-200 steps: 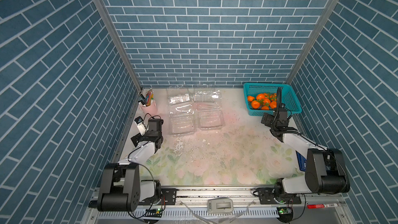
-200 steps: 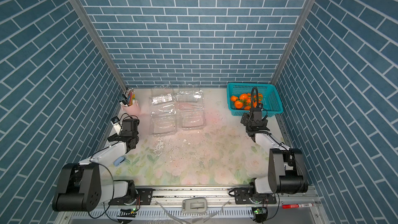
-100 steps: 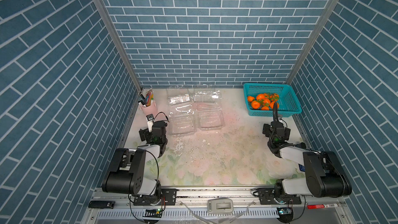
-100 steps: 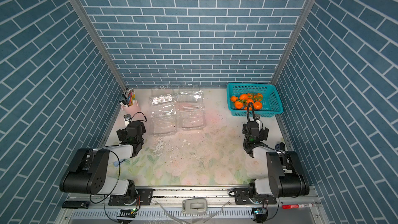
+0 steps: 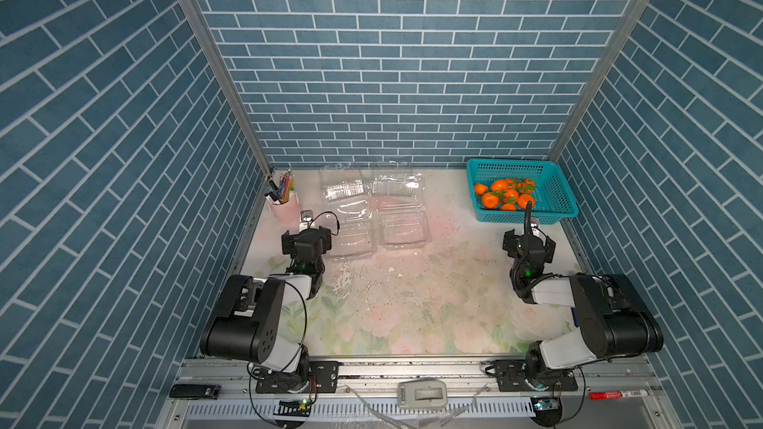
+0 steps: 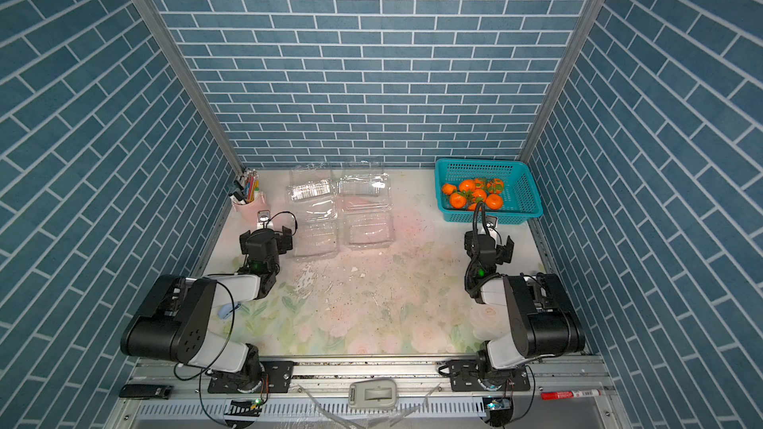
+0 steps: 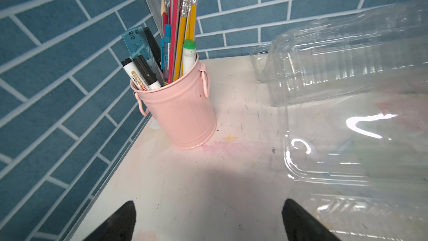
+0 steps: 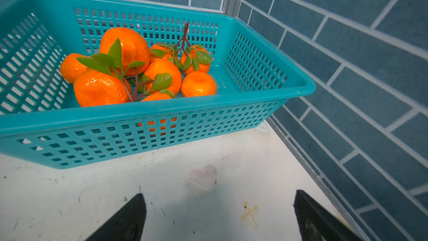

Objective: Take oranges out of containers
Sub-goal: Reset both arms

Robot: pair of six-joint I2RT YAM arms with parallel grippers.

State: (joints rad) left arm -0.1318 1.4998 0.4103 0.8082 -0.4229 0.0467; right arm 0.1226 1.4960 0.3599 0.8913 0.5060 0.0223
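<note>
Several oranges (image 5: 505, 196) (image 6: 475, 195) (image 8: 125, 49), some on twigs with green leaves, lie heaped in a teal basket (image 5: 526, 216) (image 8: 162, 110) at the back right. Several clear containers (image 5: 402, 231) (image 6: 367, 231) (image 7: 335, 66) sit at the back left with nothing orange in them. My left gripper (image 5: 306, 237) (image 7: 208, 205) is open, low over the mat between the pink cup and the nearest container. My right gripper (image 5: 529, 239) (image 8: 217, 195) is open just in front of the basket, holding nothing.
A pink cup (image 5: 285, 207) (image 7: 180, 110) of pens and pencils stands in the back left corner against the brick wall. Brick walls close in on three sides. Both arms reach low over the mat from the front rail. White crumbs speckle the floral mat (image 5: 392, 303).
The left arm has reached farther out toward the back. The right gripper drew back a little from the basket; the left one swung to face the cup. Both stayed open.
</note>
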